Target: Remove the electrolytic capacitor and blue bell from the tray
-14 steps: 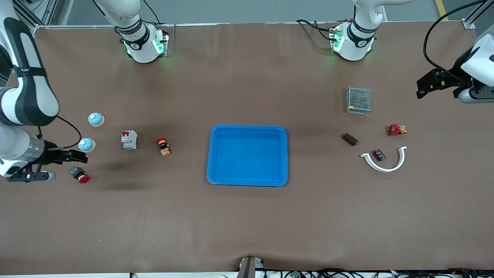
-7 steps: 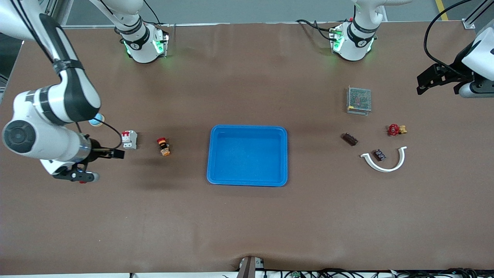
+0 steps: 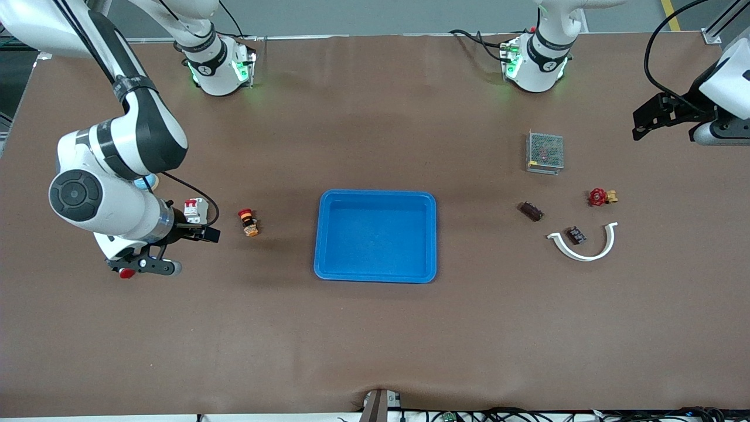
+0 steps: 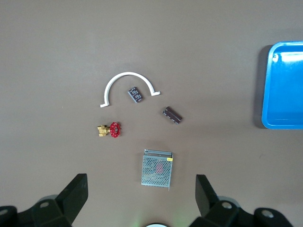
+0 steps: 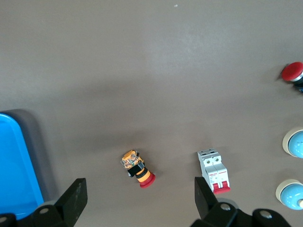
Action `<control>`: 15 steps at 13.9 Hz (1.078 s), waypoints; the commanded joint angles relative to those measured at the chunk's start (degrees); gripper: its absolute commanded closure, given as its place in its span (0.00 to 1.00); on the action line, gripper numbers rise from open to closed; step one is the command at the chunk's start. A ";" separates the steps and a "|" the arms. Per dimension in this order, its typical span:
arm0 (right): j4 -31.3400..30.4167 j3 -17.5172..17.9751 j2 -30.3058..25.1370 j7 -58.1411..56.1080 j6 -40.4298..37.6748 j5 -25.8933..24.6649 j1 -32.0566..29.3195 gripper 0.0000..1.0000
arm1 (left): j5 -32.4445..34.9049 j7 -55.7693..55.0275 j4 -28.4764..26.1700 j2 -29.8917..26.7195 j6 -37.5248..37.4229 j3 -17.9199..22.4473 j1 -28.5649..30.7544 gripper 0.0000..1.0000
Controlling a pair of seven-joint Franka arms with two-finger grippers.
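Two light-blue dome bells show in the right wrist view (image 5: 294,142), (image 5: 289,194). In the front view only a sliver of one bell (image 3: 147,183) shows under the right arm. The dark brown capacitor (image 3: 530,211) lies between the tray and the red valve, also in the left wrist view (image 4: 172,115). A smaller dark part (image 3: 576,235) lies inside the white arc. My right gripper (image 3: 206,233) is open and empty over the table by the breaker, seen too in its wrist view (image 5: 139,189). My left gripper (image 3: 644,120) is open and empty at the left arm's end (image 4: 140,189).
A blue tray (image 3: 321,234) sits mid-table. A white circuit breaker (image 3: 196,211), an orange-red stop switch (image 3: 248,223) and a red push button (image 3: 126,273) lie near the right arm. A mesh box (image 3: 545,152), red valve (image 3: 600,197) and white arc (image 3: 586,249) lie near the capacitor.
The right arm has swung from the table's end toward the tray, and now covers the bells and most of the red push button. The left gripper has barely moved.
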 commanded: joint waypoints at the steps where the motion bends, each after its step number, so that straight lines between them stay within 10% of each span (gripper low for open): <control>1: 2.13 -0.41 0.72 0.75 -0.91 -0.48 1.34 0.00 | -1.46 1.42 -0.78 -1.34 -0.08 -0.25 0.39 0.00; 15: 12.59 -0.41 0.28 -11.20 -5.83 -0.83 1.26 0.00 | -1.20 0.54 -0.78 -1.95 0.36 -0.33 0.74 0.00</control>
